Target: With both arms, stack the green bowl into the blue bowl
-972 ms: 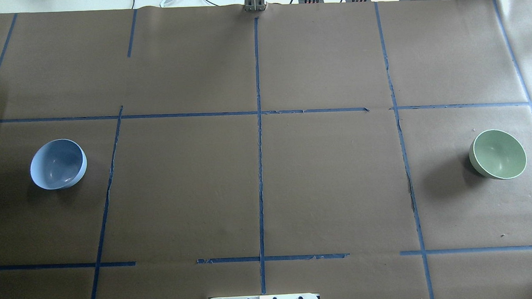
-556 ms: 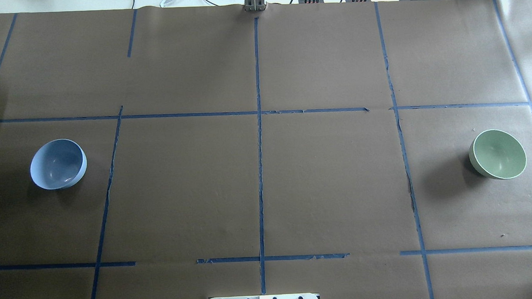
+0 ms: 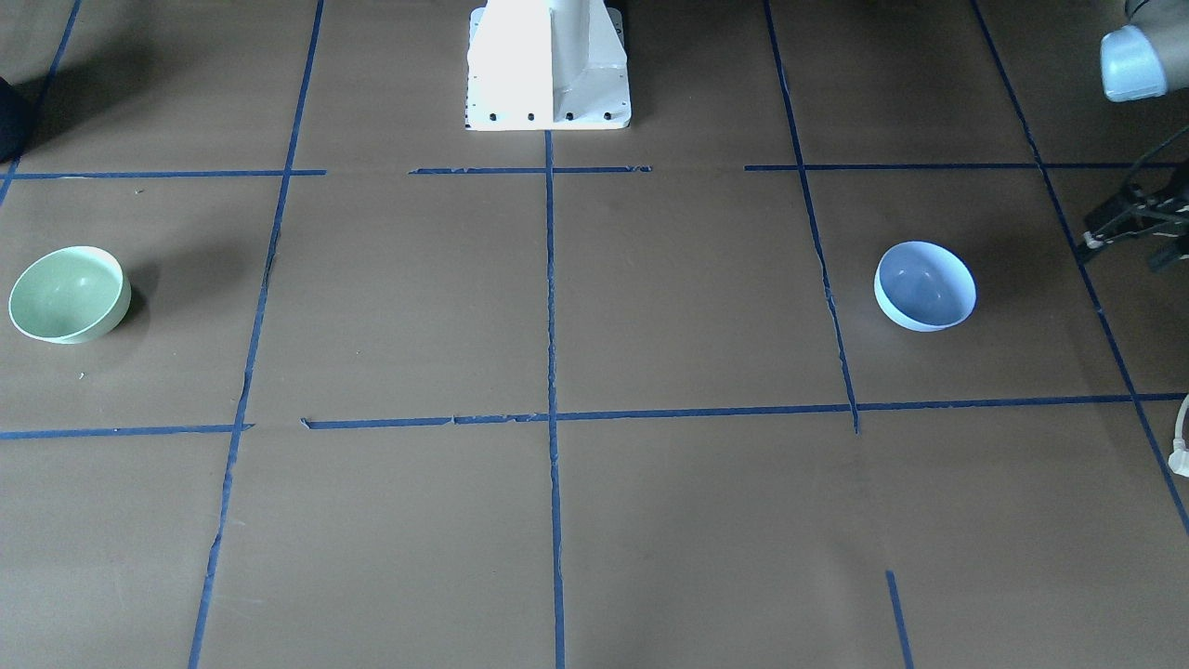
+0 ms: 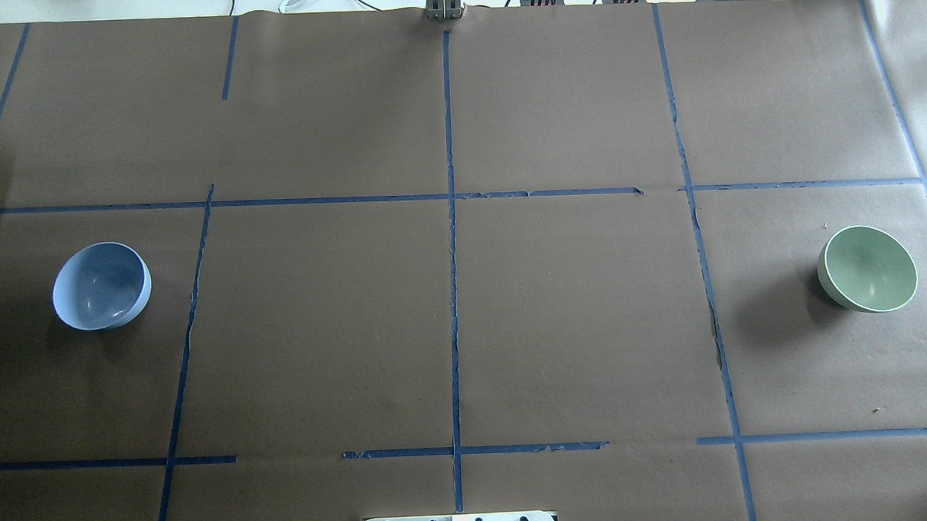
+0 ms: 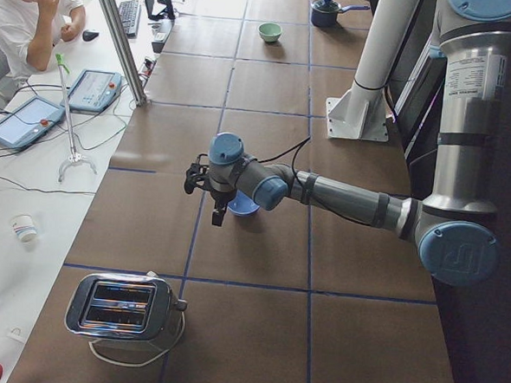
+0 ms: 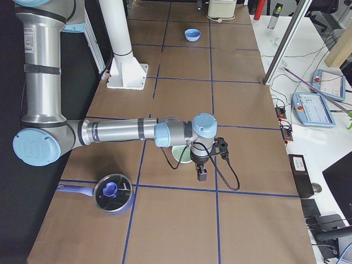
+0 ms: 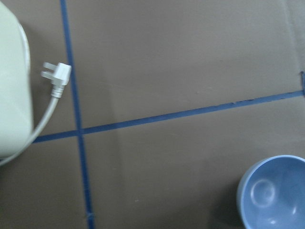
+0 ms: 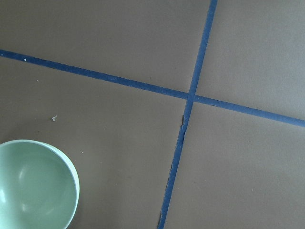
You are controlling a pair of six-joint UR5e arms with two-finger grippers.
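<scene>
The blue bowl (image 4: pixel 102 286) stands upright at the table's left, also in the front view (image 3: pixel 926 285) and low right in the left wrist view (image 7: pixel 276 191). The green bowl (image 4: pixel 868 268) stands upright at the right, also in the front view (image 3: pixel 68 294) and low left in the right wrist view (image 8: pixel 33 183). My left gripper (image 5: pixel 215 208) hangs above the table just outside the blue bowl; part of it shows in the front view (image 3: pixel 1129 223). My right gripper (image 6: pixel 201 174) hangs just outside the green bowl (image 6: pixel 181 154). The left one is open; I cannot tell whether the right one is.
A toaster (image 5: pixel 123 305) stands on the table's left end, its white plug (image 7: pixel 56 76) lying on the paper. A lidded pot (image 6: pixel 113 193) sits near the right arm. The white pedestal (image 3: pixel 548 65) stands at the robot's side. An operator (image 5: pixel 23 12) sits beyond the table.
The bowls have not moved. A small black piece of the left gripper has come into the overhead view at its left edge.
</scene>
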